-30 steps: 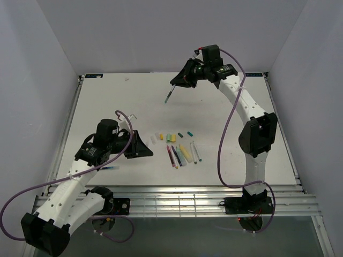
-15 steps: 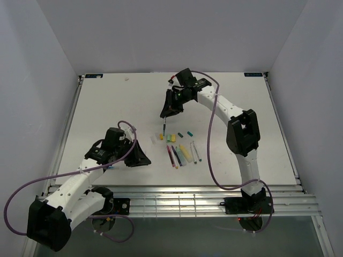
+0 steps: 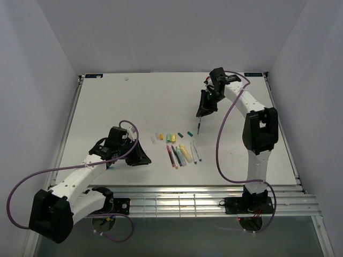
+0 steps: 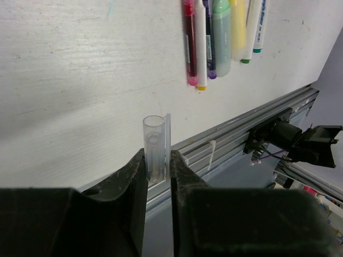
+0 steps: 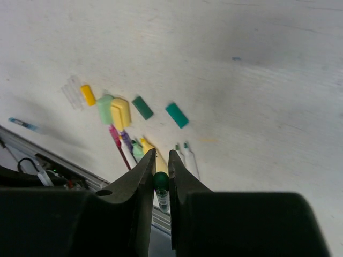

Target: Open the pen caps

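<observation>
**While both claws hold something, loose caps lie mid-worktop**

As the overhead camera looks down, a short row of pen caps (image 3: 171, 137) lies near the middle of the white worktop (image 3: 107, 107). Uncapped pens (image 3: 182, 155) sit just nearer the front edge. The right gripper (image 3: 201, 112) hangs toward the far edge with a thin pen (image 3: 199, 126) dangling from it. The left gripper (image 3: 144, 159) sits low toward the front-left corner.

From the left wrist, the jaws are closed part-way on a clear cap (image 4: 155, 142), which stands upright between them. Lettering on a white pen barrel (image 4: 257, 24) is too blurred to read.

From the right wrist, the jaws pinch that pen, its dark green end free. The caps look light, stiff and slick, so they are probably best gripped across the middle.
</observation>
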You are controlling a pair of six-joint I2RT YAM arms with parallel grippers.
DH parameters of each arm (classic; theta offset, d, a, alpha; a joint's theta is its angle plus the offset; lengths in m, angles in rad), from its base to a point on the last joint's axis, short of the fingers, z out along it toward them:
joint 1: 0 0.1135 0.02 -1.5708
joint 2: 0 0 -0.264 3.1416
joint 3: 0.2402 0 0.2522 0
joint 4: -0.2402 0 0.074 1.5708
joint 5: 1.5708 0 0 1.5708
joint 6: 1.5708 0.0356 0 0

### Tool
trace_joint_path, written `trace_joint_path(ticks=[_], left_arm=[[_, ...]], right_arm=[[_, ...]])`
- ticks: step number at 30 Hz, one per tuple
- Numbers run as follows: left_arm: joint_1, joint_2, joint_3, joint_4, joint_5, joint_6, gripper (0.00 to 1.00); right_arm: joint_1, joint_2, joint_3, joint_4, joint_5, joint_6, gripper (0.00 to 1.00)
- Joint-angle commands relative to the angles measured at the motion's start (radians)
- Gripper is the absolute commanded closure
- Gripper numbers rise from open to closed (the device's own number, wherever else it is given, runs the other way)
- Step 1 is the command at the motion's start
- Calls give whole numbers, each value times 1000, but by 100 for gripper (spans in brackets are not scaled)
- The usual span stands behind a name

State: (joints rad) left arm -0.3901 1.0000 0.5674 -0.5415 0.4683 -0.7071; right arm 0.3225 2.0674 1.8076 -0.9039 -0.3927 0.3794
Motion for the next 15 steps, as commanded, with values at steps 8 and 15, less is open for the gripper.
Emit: trace_joint_path(ticks=[8,15], left_arm=[[-1,138,78,72,-120,34,100],[16,313,195,75,-235,103,100]], right_arm=[[1,-84,-141,-185,267,-198,92],[3,-142,-297,-86,249,-215,92]])
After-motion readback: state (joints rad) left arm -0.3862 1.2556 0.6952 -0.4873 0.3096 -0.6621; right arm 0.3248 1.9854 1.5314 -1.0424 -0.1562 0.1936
